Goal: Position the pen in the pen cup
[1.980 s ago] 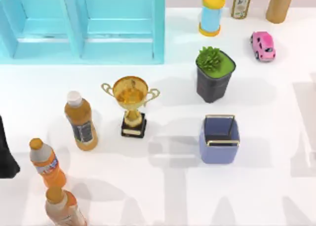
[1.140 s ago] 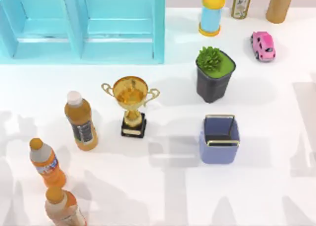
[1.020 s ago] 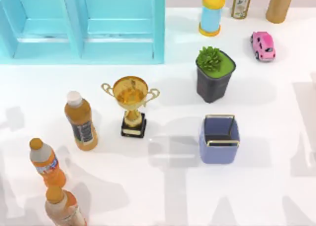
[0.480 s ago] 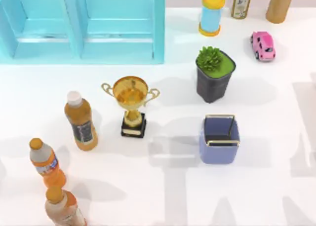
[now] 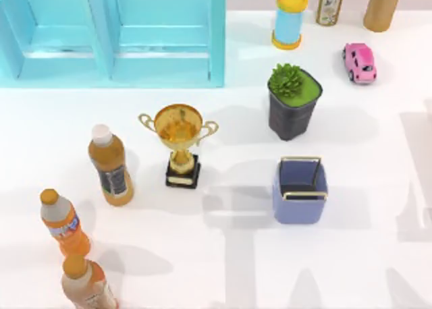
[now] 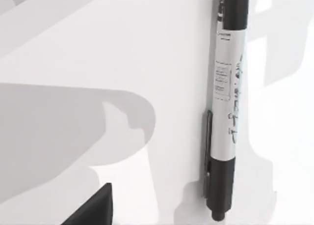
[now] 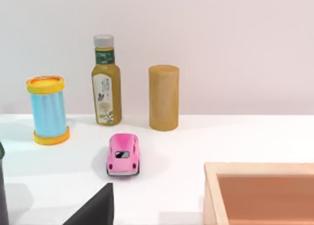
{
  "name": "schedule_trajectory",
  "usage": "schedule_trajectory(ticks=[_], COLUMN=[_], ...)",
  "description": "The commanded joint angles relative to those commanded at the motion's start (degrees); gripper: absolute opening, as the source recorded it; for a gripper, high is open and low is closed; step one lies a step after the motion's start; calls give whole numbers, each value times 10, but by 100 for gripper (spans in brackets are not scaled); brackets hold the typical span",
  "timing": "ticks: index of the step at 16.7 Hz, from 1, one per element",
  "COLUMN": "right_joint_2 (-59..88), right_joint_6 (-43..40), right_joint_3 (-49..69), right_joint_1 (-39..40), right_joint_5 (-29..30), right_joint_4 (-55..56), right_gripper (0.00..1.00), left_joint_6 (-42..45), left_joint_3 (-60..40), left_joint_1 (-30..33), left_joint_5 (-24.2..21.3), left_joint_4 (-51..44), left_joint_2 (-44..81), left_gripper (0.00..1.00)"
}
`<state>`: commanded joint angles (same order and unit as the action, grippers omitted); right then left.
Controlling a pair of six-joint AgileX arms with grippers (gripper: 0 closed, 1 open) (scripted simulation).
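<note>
Pen [image 6: 226, 97] flat on white table [image 6: 98, 48] | pen cup [image 5: 300, 189] upright | gripper states: cannot tell

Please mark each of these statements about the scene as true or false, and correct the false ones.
1. The pen lies flat on the white table. True.
2. The pen is inside the pen cup. False: the left wrist view shows it lying on the table, with no cup around it.
3. The pen cup stands upright, nearer the camera than the plant pot. True.
4. The trophy stands to the right of the pen cup. False: it stands to the cup's left.
5. The pink car is lying on its roof. False: it rests on its wheels.
</note>
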<state>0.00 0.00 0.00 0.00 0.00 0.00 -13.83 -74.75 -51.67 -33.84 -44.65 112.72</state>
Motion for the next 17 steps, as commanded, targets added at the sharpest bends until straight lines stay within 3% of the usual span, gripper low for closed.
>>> schedule_trajectory(ticks=[5,12,17], right_joint_2=[0,0,0], right_joint_6=[0,0,0], right_joint_3=[0,0,0], right_joint_1=[0,0,0], right_joint_5=[0,0,0], right_joint_4=[0,0,0], right_gripper=[100,100,100], left_joint_6=[-12,-86,-96], left_joint_3=[6,41,45], left_joint_1=[11,75,83], left_joint_5=[2,12,13], left_joint_4=[23,193,210], left_joint_2=[13,102,113], left_gripper=[100,100,100])
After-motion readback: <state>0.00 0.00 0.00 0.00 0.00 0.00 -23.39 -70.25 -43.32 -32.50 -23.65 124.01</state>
